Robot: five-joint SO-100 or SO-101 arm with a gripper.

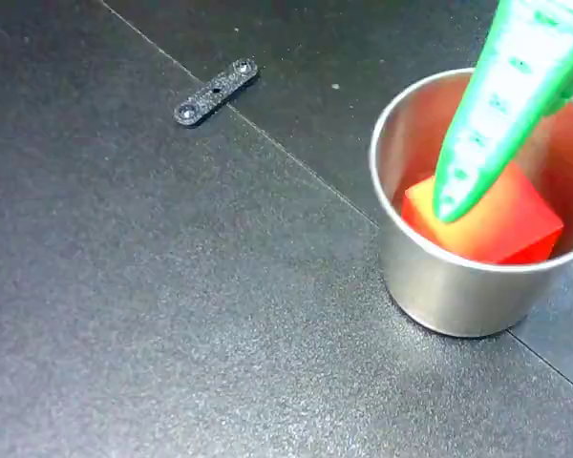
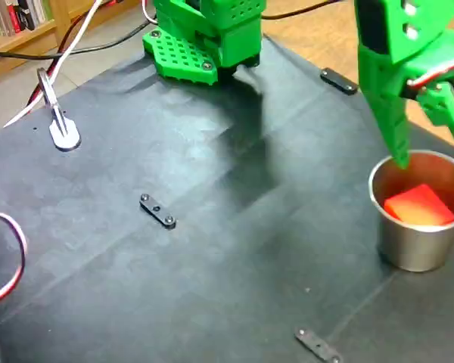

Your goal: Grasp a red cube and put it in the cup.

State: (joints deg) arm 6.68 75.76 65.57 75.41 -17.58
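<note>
The red cube lies inside the steel cup at the right edge in both fixed views, its top face glowing orange. My green gripper hangs just above the cup, open, with its jaws spread and nothing held between them. One tapered green finger reaches down over the cup's mouth, its tip in front of the cube's left corner. The other finger is cut off by the right frame edge.
A small black flat link lies on the dark mat left of the cup, and similar links lie near the mat's edges. The arm's green base stands at the back. Cables and a white clip sit at the left.
</note>
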